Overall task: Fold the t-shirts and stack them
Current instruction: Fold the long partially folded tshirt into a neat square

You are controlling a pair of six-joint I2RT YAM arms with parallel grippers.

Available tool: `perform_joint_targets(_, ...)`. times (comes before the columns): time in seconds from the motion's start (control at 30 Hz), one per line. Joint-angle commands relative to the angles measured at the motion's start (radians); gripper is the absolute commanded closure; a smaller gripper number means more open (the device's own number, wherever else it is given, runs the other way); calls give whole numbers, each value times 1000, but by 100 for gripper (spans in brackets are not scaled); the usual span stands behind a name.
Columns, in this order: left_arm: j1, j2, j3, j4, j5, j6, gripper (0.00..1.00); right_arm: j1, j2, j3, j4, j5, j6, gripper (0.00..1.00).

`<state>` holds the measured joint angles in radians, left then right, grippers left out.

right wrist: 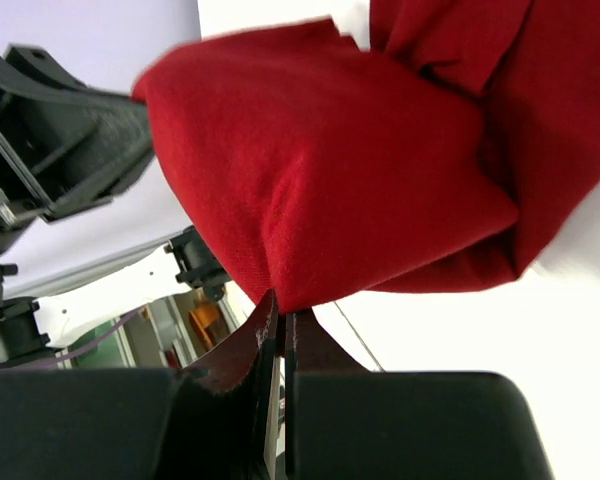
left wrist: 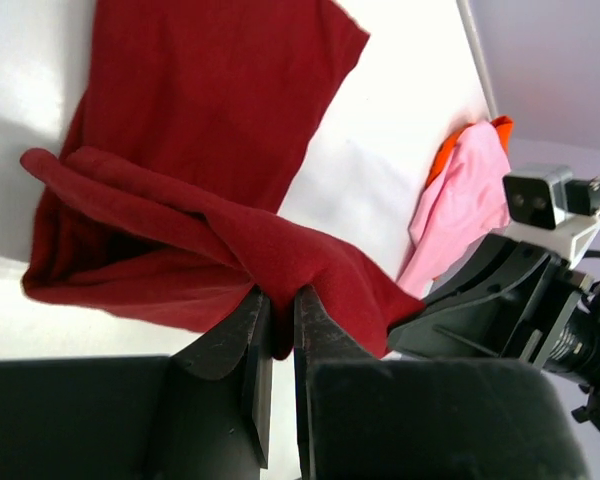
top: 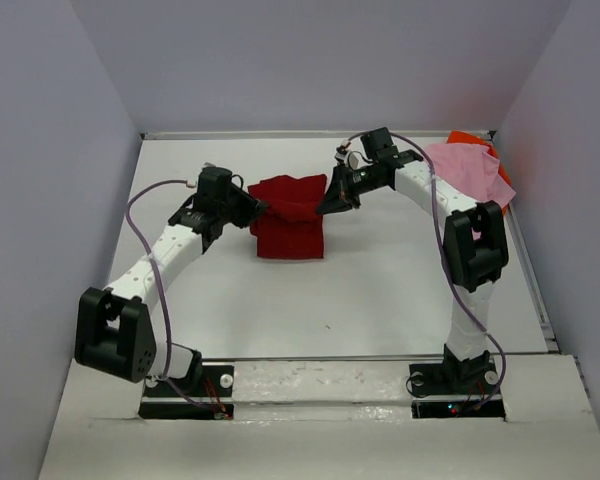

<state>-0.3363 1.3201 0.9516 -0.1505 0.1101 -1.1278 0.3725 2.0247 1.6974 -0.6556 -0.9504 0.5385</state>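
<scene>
Three pale walls (top: 330, 60), white table (top: 380, 290)

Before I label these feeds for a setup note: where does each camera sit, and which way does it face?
Top external: above and behind the bases, looking down across the table; both arms whole, left gripper and right gripper pinching the dark red t-shirt; pink t-shirt over orange t-shirt far right.
Left wrist: on the left arm, looking past its shut fingers toward the right arm.
Right wrist: on the right arm, looking past its shut fingers toward the left arm.
Shared: both wrist views show the dark red t-shirt.
</scene>
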Motion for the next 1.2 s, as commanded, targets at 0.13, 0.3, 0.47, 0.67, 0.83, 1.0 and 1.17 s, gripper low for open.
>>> perform_joint_targets(0.13, 51, 218, 205, 95, 146, 129, 87, -29, 75, 85, -15, 2, -29, 100)
perform_joint_targets(0.3, 54, 320, 246, 172, 204, 145, 86, -38, 143, 156, -16, 24, -31, 100)
perform_joint_targets(0.47, 62, 442, 312, 200, 237, 160, 86, -58, 218, 254, -16, 42, -28, 100)
perform_joint_targets(0.67, 72, 537, 430, 193, 255, 174, 86, -79, 259, 309, -16, 61, -26, 100)
perform_joint_targets(0.83, 91, 567, 452, 187, 264, 180, 86, -89, 272, 314, -13, 74, -40, 100)
perform_joint_targets(1.0, 125, 590, 454, 178, 269, 184, 85, -109, 316, 367, -13, 101, -45, 100)
perform_joint_targets(1.17, 172, 668, 489, 160, 287, 183, 85, -139, 416, 467, -1, 113, -42, 100)
